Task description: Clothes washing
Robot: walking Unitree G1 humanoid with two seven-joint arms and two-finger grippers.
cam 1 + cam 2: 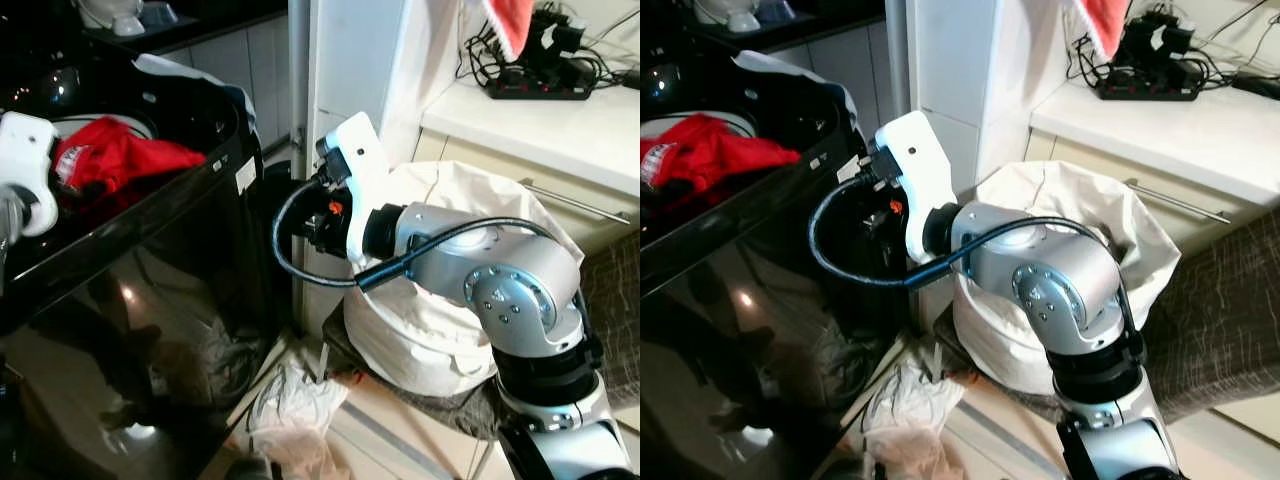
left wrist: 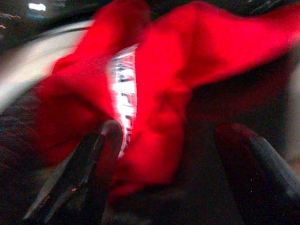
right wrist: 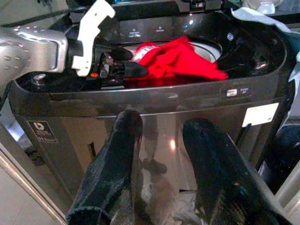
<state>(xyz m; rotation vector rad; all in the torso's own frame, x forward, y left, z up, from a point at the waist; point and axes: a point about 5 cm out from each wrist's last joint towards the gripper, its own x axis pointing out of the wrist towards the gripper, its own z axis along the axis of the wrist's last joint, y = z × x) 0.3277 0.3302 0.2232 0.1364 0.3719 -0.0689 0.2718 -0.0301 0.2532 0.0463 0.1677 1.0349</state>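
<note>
Washing machine (image 3: 154, 101), black and glossy, stands with its lid up, and its round drum opening holds a red garment (image 1: 120, 155) that lies heaped toward the near rim. Beside the machine's right side, at the foot of a white cabinet (image 1: 560, 160), sits a white laundry bag (image 1: 1080, 215), open at the top and slumped on a dark stool. On the cabinet's counter, near the back edge, lies a black power strip (image 1: 540, 88) with tangled cables. A crumpled white plastic bag (image 1: 905, 400) lies on the floor near the machine's front right corner.

The left gripper (image 2: 178, 154) is down in the drum at the red garment, its fingers spread wide with the cloth between them, one fingertip touching the fabric. The right gripper (image 3: 161, 140) hangs in front of the machine's front panel, its two fingers apart and holding nothing.
</note>
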